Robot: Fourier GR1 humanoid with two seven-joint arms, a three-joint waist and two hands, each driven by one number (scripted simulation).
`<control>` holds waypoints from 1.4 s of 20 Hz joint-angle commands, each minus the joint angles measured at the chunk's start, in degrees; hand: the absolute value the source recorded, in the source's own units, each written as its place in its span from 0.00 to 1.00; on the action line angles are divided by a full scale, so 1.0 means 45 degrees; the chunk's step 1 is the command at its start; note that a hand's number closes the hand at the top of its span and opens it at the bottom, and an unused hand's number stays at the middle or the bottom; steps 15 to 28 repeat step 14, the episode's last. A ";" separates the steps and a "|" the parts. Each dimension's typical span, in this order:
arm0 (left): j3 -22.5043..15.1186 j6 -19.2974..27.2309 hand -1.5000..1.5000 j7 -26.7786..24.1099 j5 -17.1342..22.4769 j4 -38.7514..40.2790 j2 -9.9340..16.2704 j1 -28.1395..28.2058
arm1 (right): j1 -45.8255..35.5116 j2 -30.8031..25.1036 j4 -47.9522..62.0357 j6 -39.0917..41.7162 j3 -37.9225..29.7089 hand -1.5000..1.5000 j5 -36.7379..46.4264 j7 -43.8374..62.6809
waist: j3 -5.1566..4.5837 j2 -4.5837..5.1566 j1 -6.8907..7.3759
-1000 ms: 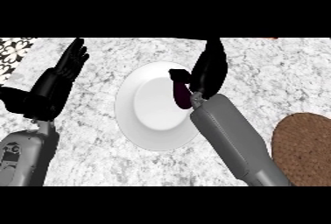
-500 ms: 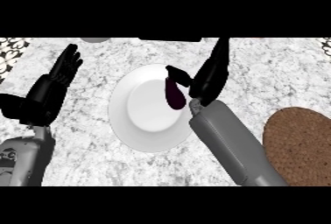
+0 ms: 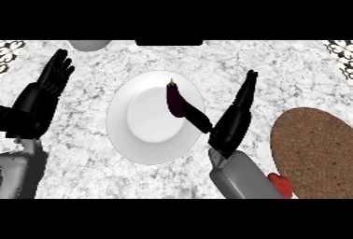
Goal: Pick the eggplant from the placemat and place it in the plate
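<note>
The eggplant [image 3: 176, 100] lies on the white plate [image 3: 138, 140] — the right robot hand [image 3: 234, 119] beside it, fingers straight and together.

One eggplant [image 3: 176, 100], one plate [image 3: 131, 135], one placemat [image 3: 314, 144], two robot hands [image 3: 41, 100] [image 3: 234, 119].

- Work surface: grey-and-white speckled marble counter top [image 3: 276, 70], filling most of the view.
- Far edge, left: part of a rounded pale grey object [image 3: 88, 45], cut off; identity cannot be told.
- Far edge, centre: a flat black shape [image 3: 169, 42], cut off.
- Upper corners: black-and-white patterned patches [image 3: 11, 48].
- Lighting: even, with no strong shadows.
</note>
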 commanded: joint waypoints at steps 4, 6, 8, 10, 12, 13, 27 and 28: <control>-0.0112 0.0159 0.50 -0.0254 -0.0289 -0.0147 -0.0232 0.0311 | 0.4479 0.0030 -0.4647 0.0613 0.1605 0.00 0.2709 0.1861 | -0.0002 0.0044 -0.0208; 0.0222 -0.0066 0.50 0.0289 -0.0077 -0.0042 0.0178 -0.0246 | 0.6125 0.0030 -0.5278 0.0445 0.2082 0.00 0.3439 0.1484 | 0.0005 0.0105 -0.0137; 0.0094 -0.0085 0.50 0.0136 0.0004 -0.0509 -0.0093 0.0449 | 0.7858 -0.0229 -0.6758 0.0589 0.2642 0.00 0.3163 0.0434 | 0.0011 0.0098 -0.0091; -0.0131 0.0130 0.50 -0.0018 -0.0378 -0.0207 -0.0310 -0.0030 | 0.8287 -0.0018 -0.7789 0.1461 0.2851 0.00 0.3556 0.0503 | 0.0010 0.0139 -0.0046; 0.0442 -0.0523 0.50 -0.0689 0.0051 -0.0167 0.0111 0.0736 | 0.9037 0.0029 -0.7475 0.1049 0.3357 0.00 0.4287 0.0463 | 0.0008 0.0152 0.0056; 0.0249 -0.0251 0.50 0.0373 0.0061 -0.0321 -0.0061 0.0160 | 0.9563 -0.0111 -0.8685 0.1827 0.3163 0.00 0.4671 0.0162 | 0.0009 0.0141 -0.0002; 0.0236 -0.0155 0.50 0.0183 -0.0077 -0.0418 -0.0079 0.0272 | 1.0301 0.0028 -0.8756 0.1896 0.3847 0.00 0.5564 0.0524 | 0.0004 0.0127 -0.0044; 0.0236 -0.0155 0.50 0.0183 -0.0077 -0.0418 -0.0079 0.0272 | 1.0301 0.0028 -0.8756 0.1896 0.3847 0.00 0.5564 0.0524 | 0.0004 0.0127 -0.0044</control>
